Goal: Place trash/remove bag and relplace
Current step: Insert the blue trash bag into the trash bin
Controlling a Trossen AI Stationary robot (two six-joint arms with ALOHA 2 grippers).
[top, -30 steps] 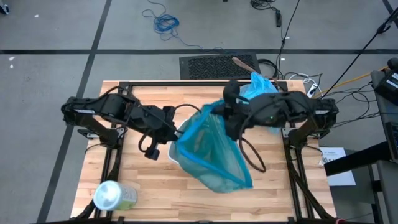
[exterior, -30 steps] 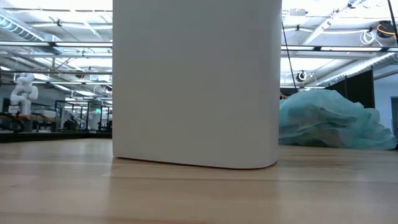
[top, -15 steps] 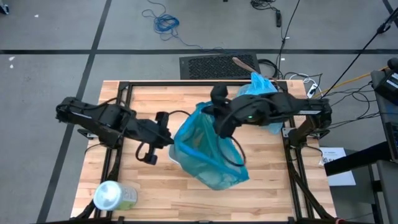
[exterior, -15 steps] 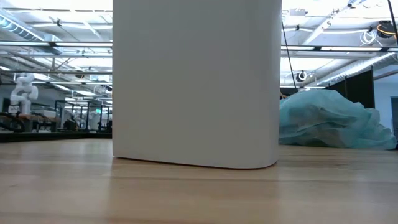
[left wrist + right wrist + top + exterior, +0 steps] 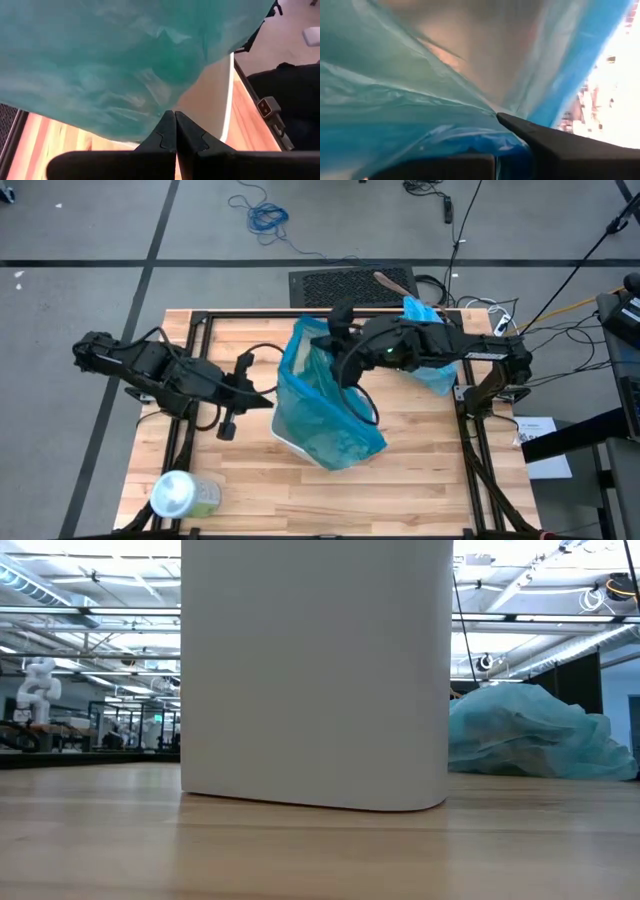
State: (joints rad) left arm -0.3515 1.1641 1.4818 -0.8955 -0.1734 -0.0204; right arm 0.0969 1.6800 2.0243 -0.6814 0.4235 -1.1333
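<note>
Now that your right gripper (image 5: 341, 352), clamped on the teal bag (image 5: 325, 405), has lifted it toward frame centre, your closed, empty left gripper (image 5: 268, 393) can steady the white bin (image 5: 315, 670).

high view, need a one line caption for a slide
The right arm's shut fingers pinch a teal plastic bag over the white bin by its rim; left gripper shut and empty, left of the bag.

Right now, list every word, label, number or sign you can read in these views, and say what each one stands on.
No text can be read in any view.
The white sheet of paper on the floor right of the wooden table carries dark marks, too small to read.
The pale-green container with a white lid, the tall white bin and the teal-green plastic bag show no lettering.
</note>
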